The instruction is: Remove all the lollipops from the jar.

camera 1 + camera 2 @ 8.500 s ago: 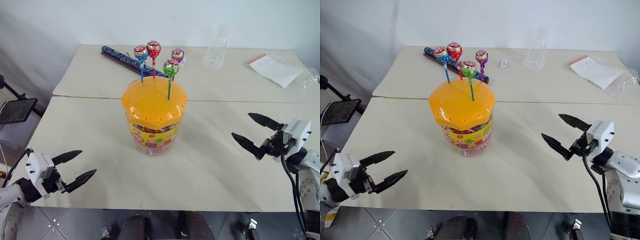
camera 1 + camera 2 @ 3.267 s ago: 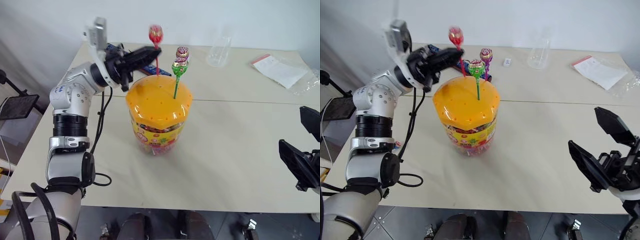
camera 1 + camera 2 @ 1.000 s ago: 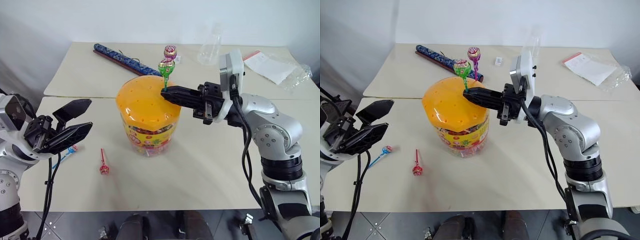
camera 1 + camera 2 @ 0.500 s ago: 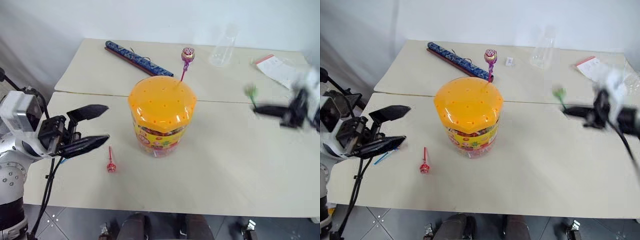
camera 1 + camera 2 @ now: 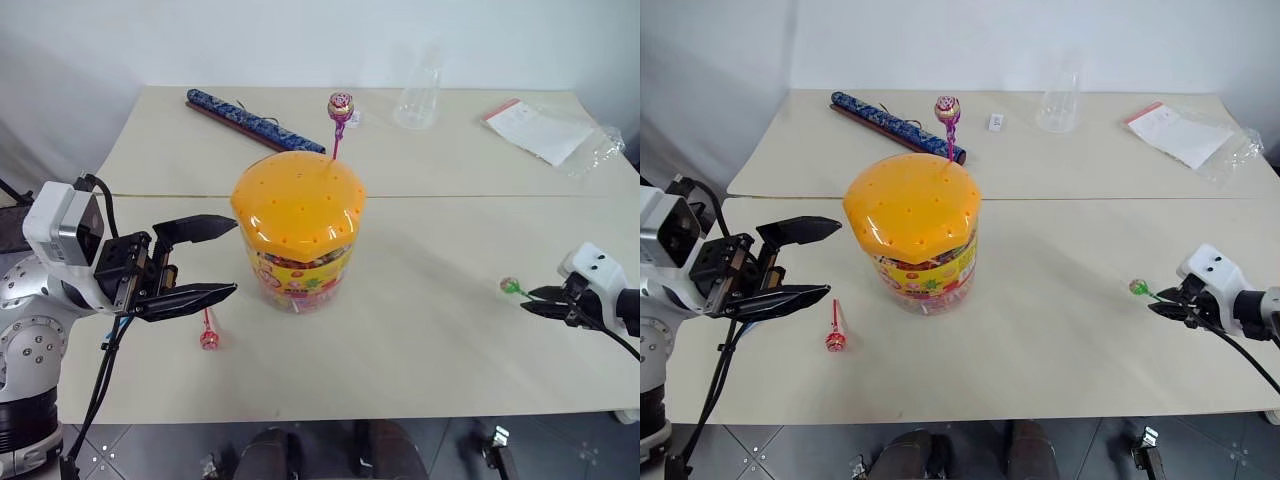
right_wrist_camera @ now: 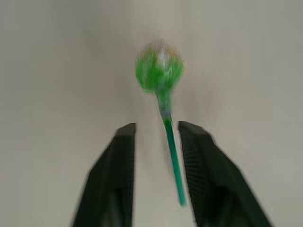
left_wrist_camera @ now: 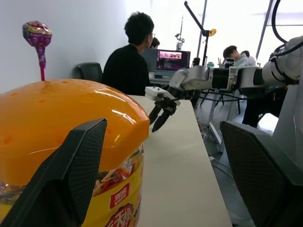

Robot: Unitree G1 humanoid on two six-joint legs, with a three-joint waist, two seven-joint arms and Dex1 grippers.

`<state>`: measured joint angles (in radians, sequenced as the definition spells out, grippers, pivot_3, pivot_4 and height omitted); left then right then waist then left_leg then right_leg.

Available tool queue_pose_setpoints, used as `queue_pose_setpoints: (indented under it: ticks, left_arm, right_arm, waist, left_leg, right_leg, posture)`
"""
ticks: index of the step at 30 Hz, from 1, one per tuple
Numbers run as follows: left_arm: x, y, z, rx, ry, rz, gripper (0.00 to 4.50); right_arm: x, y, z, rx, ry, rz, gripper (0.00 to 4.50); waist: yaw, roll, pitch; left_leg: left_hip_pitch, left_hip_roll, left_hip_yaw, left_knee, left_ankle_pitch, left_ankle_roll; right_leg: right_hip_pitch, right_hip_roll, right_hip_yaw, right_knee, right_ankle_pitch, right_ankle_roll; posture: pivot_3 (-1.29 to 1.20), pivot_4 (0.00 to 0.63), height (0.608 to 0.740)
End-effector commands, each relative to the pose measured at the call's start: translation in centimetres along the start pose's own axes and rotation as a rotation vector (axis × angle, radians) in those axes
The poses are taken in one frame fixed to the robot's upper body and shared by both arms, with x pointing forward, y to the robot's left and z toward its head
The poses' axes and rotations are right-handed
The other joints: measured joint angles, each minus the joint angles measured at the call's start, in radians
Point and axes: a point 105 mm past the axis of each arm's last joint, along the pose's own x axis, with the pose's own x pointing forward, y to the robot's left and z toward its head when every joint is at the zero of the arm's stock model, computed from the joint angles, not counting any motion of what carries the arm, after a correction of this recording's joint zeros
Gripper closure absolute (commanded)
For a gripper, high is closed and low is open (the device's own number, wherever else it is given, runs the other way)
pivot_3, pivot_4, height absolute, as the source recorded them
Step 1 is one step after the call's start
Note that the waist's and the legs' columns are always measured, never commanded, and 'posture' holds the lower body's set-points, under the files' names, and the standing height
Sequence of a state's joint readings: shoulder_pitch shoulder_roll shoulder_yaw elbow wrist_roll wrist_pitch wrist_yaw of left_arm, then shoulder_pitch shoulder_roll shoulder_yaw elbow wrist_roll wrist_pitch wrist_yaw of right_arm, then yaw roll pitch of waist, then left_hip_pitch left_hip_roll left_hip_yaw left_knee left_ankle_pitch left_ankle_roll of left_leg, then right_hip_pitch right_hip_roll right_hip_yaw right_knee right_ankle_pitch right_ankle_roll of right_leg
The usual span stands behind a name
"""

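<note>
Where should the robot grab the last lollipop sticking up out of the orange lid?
Probably by the bare purple stick, between the wrapped candy head and the jar lid. The purple lollipop stands nearly upright at the lid's far edge, so open fingers can come in level from the side, pinch the stick, then pull straight up.

— Jar (image 5: 298,240): colours?
— Orange lid with small dark dots; clear wall, multicoloured candy label, yellow band.
— Lollipops?
— One on the lid (image 5: 340,104): pink-purple wrapper, purple stick. One (image 6: 160,68) is green, on a green stick. One (image 5: 208,332) is red throughout.
— Other items?
— Long stick (image 5: 254,120): dark blue, patterned. Table (image 5: 420,330): beige. Fingers (image 7: 61,179): black.
</note>
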<state>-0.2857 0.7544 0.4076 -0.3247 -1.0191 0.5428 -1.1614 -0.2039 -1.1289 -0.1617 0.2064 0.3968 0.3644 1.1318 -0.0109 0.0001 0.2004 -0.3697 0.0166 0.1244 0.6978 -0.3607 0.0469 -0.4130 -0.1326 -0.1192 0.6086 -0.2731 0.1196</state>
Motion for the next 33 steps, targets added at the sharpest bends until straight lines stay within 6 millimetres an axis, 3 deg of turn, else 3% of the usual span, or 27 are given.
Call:
queue_pose_setpoints:
  ticks: [1,6,13,15,21,24,29,33]
  left_arm:
    - [-0.7,1.1,1.4,0.034,-0.108,0.090,0.45]
    - [-2.3,3.4,1.6,0.015,-0.219,0.272,0.45]
    - [-2.1,3.7,0.8,-0.014,-0.226,0.287,0.45]
    - [-1.9,3.6,0.8,-0.016,-0.233,0.280,0.45]
    - [-1.8,3.6,0.7,-0.013,-0.240,0.282,0.45]
    - [-1.7,3.6,0.7,-0.009,-0.243,0.281,0.45]
    - [-1.6,3.6,1.2,0.005,-0.264,0.275,0.45]
    - [-1.1,3.4,1.6,0.009,-0.283,0.234,0.45]
  right_arm:
    - [-1.2,1.7,8.3,-0.140,-0.406,0.109,2.24]
    - [-0.1,5.5,18.5,-0.149,-0.770,0.247,2.24]
    - [2.7,8.0,24.6,-0.090,-0.885,0.346,2.24]
    - [3.7,9.5,26.0,-0.105,-0.891,0.411,2.24]
    - [5.7,10.6,28.4,-0.079,-0.891,0.457,2.24]
    - [5.8,10.8,28.4,-0.067,-0.889,0.477,2.77]
    - [5.6,10.4,28.4,-0.067,-0.901,0.465,4.42]
    - [3.6,8.6,28.8,-0.042,-0.987,0.430,4.47]
  waist:
    - [-0.001,0.000,0.000]
    - [-0.004,0.000,0.000]
    - [0.011,-0.001,0.000]
    - [0.009,-0.001,-0.001]
    - [0.007,-0.001,-0.001]
    - [0.007,-0.001,-0.001]
    - [0.004,-0.001,-0.001]
    - [0.002,-0.001,-0.001]
  left_leg:
    - [0.000,0.000,0.000,0.001,0.000,0.000]
    - [0.001,0.001,-0.001,0.002,0.000,0.000]
    - [-0.005,-0.001,-0.009,0.001,-0.001,-0.001]
    - [-0.006,-0.002,-0.007,0.001,-0.002,-0.001]
    - [-0.006,-0.001,-0.007,0.002,-0.001,0.000]
    - [-0.006,-0.001,-0.007,0.002,-0.001,0.000]
    - [-0.006,0.000,-0.006,0.002,-0.001,0.000]
    - [-0.006,0.000,-0.006,0.001,-0.001,0.000]
  right_leg:
    - [0.000,0.001,0.000,0.000,0.000,0.000]
    - [0.000,0.000,0.001,0.003,0.001,-0.001]
    - [-0.002,-0.001,-0.003,0.003,0.001,-0.001]
    - [-0.003,-0.002,-0.007,0.003,0.001,0.000]
    - [-0.003,0.000,-0.009,0.003,0.001,0.000]
    - [-0.003,-0.001,-0.008,0.003,0.001,0.000]
    - [-0.003,0.000,-0.008,0.003,0.001,0.000]
    - [-0.003,0.000,-0.008,0.003,0.001,0.000]
  posture:
    - [0.00,0.150,0.740]
    - [0.00,0.150,0.740]
    - [0.00,0.150,0.740]
    - [0.00,0.150,0.740]
    - [0.00,0.150,0.740]
    - [0.00,0.150,0.740]
    - [0.00,0.150,0.740]
    - [0.00,0.150,0.740]
